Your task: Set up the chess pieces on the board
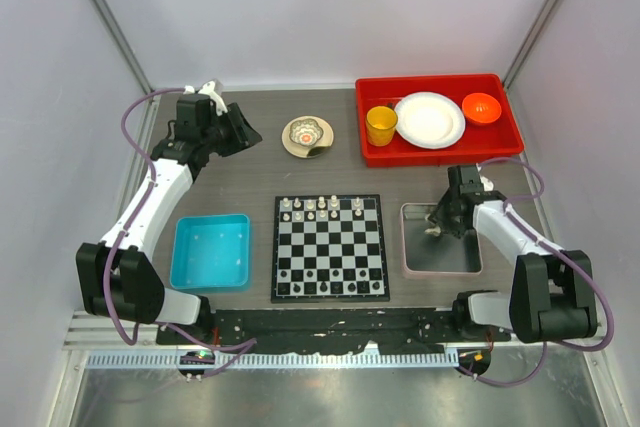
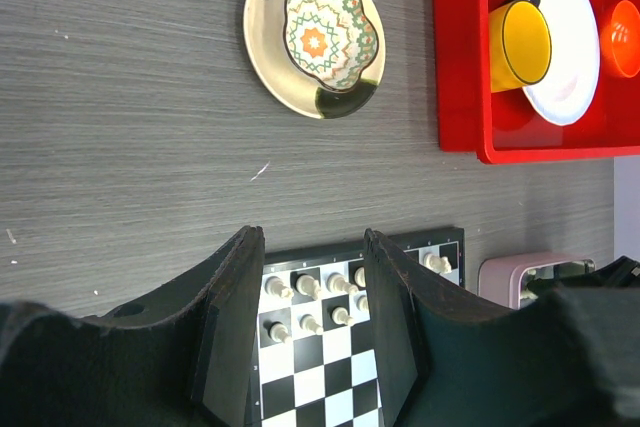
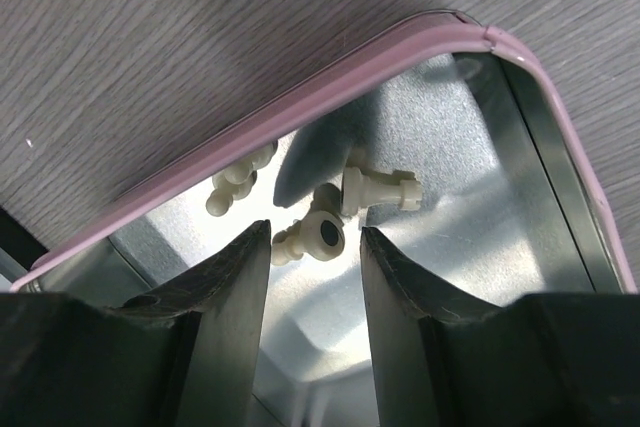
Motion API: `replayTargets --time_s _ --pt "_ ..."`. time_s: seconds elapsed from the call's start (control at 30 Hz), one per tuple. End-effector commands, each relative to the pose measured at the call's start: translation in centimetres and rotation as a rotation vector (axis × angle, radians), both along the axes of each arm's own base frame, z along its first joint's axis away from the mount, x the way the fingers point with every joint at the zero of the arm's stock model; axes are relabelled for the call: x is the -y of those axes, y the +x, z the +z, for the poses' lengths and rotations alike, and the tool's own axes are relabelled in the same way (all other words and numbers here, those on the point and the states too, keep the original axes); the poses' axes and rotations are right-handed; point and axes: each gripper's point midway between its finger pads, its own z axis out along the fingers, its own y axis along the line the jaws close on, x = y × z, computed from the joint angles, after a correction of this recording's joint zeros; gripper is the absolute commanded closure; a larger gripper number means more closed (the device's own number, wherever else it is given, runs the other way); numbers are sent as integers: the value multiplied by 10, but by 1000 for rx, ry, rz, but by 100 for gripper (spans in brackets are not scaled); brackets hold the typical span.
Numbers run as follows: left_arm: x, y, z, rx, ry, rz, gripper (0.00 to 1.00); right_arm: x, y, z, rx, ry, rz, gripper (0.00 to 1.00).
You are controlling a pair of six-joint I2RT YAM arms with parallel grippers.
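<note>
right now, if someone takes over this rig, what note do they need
left gripper: open, empty, hovering above the table beyond the board.
right gripper: open, lowered into the pink-rimmed tray over loose chess pieces, none gripped.
Done: placed pieces stand in the board's near two rows and, with gaps, its far two rows.
To do: move the tray's pieces onto the board.

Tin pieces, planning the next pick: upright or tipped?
Tipped: the chess pieces lie on their sides in the tin, near its pink rim.
</note>
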Motion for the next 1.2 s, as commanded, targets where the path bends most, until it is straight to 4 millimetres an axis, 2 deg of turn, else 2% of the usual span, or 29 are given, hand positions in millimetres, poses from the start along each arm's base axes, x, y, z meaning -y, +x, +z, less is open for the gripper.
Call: replayTargets --time_s 0.0,0.5,0.83,1.0,1.17 --pt "0 8 12 51 -21 -2 52 -1 11 0 38 16 -28 54" --pt "-1 9 11 48 -24 0 52 -1 4 -9 14 16 -21 71" --pt "0 9 11 47 -28 -3 52 -1 7 0 40 14 -16 95" --pt "3 8 11 45 -38 -17 52 1 10 18 71 5 -8 99" --pt "22 3 22 81 -108 -120 52 -4 17 56 176 27 24 99"
